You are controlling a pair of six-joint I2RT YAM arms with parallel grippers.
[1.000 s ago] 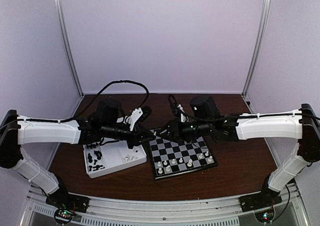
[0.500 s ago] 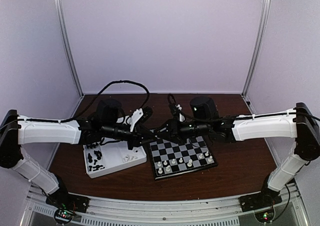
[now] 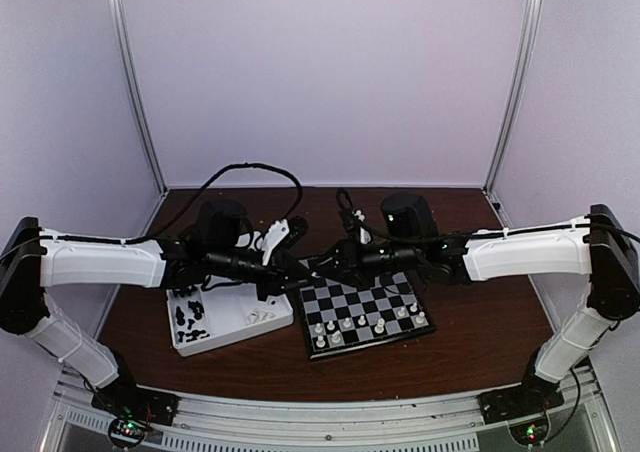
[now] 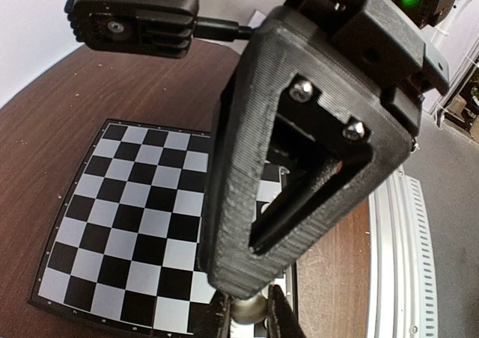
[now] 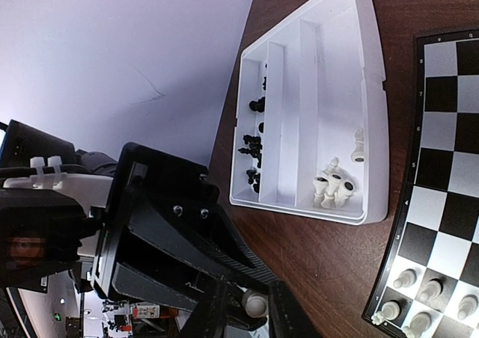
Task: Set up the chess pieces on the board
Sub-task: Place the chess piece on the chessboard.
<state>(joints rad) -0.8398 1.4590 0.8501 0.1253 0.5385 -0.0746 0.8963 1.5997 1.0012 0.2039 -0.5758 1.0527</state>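
My two grippers meet tip to tip over the board's [image 3: 385, 290] far left corner. My left gripper [image 3: 296, 269] is shut on a cream-white piece [image 4: 251, 309], held at its fingertips. My right gripper [image 3: 324, 265] faces it, and its fingers stand open on either side of the same piece [image 5: 255, 303], with a gap showing. In the left wrist view the right gripper's black body [image 4: 299, 151] fills the middle, over the board [image 4: 120, 218]. Several white pieces [image 3: 362, 323] stand in the board's near rows. They also show in the right wrist view [image 5: 419, 300].
The white compartment tray [image 3: 232, 325] lies left of the board. Several black pieces [image 5: 254, 140] lie in its left compartments and several white ones [image 5: 333, 185] in its right one. Cables [image 3: 250, 168] loop behind the arms. Purple walls enclose the brown table [image 3: 480, 322].
My right gripper has edged left to my left gripper. The left gripper has edged right, and the tips now meet around the white piece.
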